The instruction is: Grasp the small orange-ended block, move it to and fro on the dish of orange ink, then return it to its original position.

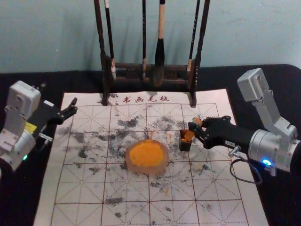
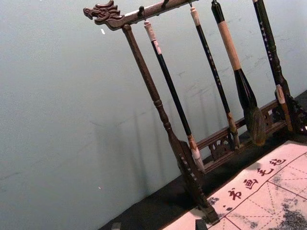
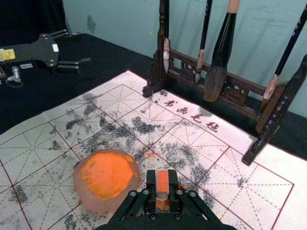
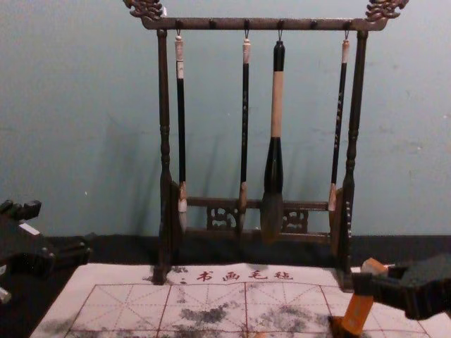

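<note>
My right gripper (image 1: pixel 193 126) is shut on the orange block (image 1: pixel 189 135), right of the ink dish (image 1: pixel 146 156). The block's lower end is at the mouth of a small dark holder (image 1: pixel 185 145); how deep it sits is unclear. In the chest view the block (image 4: pixel 358 314) leans, its top toward the right. The right wrist view has the block (image 3: pixel 162 181) pinched between both fingers of the right gripper (image 3: pixel 163 188), beside the dish (image 3: pixel 106 178). Off the mat's left edge, my left gripper (image 1: pixel 72 108) is parked, its fingers (image 2: pixel 200 224) spread.
Behind the dish stands a dark wooden rack (image 1: pixel 127 73) with several hanging brushes, the thickest brush (image 4: pixel 273 176) among them. A white gridded mat (image 1: pixel 84 188) with black smudges lies under the dish and holder, on a black cloth (image 1: pixel 263 82).
</note>
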